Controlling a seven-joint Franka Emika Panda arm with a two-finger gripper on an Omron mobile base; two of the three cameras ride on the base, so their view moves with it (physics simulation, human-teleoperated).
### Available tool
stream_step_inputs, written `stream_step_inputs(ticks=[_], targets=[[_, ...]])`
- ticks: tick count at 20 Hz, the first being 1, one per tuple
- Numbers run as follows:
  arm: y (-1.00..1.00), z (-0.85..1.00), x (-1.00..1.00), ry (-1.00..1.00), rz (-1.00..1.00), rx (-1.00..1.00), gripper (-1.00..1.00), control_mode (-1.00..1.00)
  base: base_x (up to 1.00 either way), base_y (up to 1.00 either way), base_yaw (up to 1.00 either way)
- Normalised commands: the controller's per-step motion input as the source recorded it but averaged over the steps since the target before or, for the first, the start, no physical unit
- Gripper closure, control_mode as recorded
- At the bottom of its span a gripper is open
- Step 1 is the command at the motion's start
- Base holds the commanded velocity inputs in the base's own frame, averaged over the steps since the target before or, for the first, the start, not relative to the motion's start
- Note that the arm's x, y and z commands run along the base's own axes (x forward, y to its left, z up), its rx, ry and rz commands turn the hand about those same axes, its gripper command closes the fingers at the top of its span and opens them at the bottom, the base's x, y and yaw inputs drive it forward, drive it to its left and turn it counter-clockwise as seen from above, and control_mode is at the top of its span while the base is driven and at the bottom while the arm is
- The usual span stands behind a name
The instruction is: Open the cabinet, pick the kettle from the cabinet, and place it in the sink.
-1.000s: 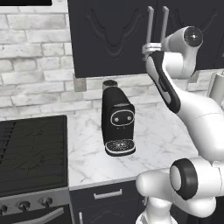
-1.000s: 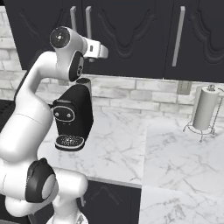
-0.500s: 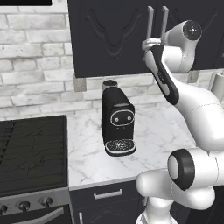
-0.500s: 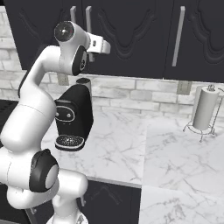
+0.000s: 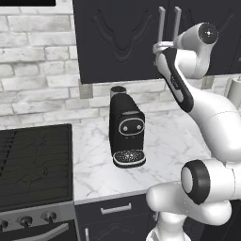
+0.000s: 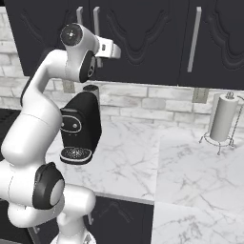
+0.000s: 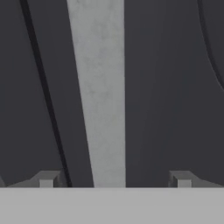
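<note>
While the arm reaches up to the wall cabinet, the hand view sits very close on a door handle [image 7: 98, 92]: a pale silver bar running top to bottom, framed between the two fingertips [image 7: 47, 179]. The gripper [image 7: 113, 181] is spread wide, a tip on either side of the bar, nothing pinched yet.

Nearer ground, left base view: white arm rising from lower right, stove [image 5: 33, 164] at left, black coffee machine [image 5: 126, 132] standing on the marble counter [image 5: 94, 160]. Right base view adds a paper towel holder [image 6: 223, 119] well off to the right.

Further back: the cabinet [image 5: 117, 37], matte black, both doors shut. Gripper [image 5: 160, 47] sits at the paired bar handles where the doors meet.

Change over the last second: elbow and upper link have lifted and swung in, and the hand has drawn closer to the handles. Opening has held wide throughout. Coffee machine and counter unmoved, so the base has not driven.

Judgement: this is the approach to the first step. Next calls for closing on the bar, then pulling the door outward.

Kettle: presumably behind the closed doors; cannot confirm. The sink is outside these frames.
</note>
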Motion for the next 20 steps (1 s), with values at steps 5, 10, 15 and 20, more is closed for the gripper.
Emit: stream_step_inputs(ticks=[5,10,15,20], targets=[[0.01,-0.12,0.49,0.0,0.05,0.0,1.0,-1.0,0.0,0.0,0.0],[0.01,-0.07,0.46,0.04,0.02,0.01,1.0,-1.0,0.0,0.0,0.0],[0.17,-0.04,0.36,0.04,0.0,0.0,1.0,-1.0,0.0,0.0,0.0],[0.18,-0.02,0.29,0.02,0.0,0.0,1.0,-1.0,0.0,0.0,0.0]])
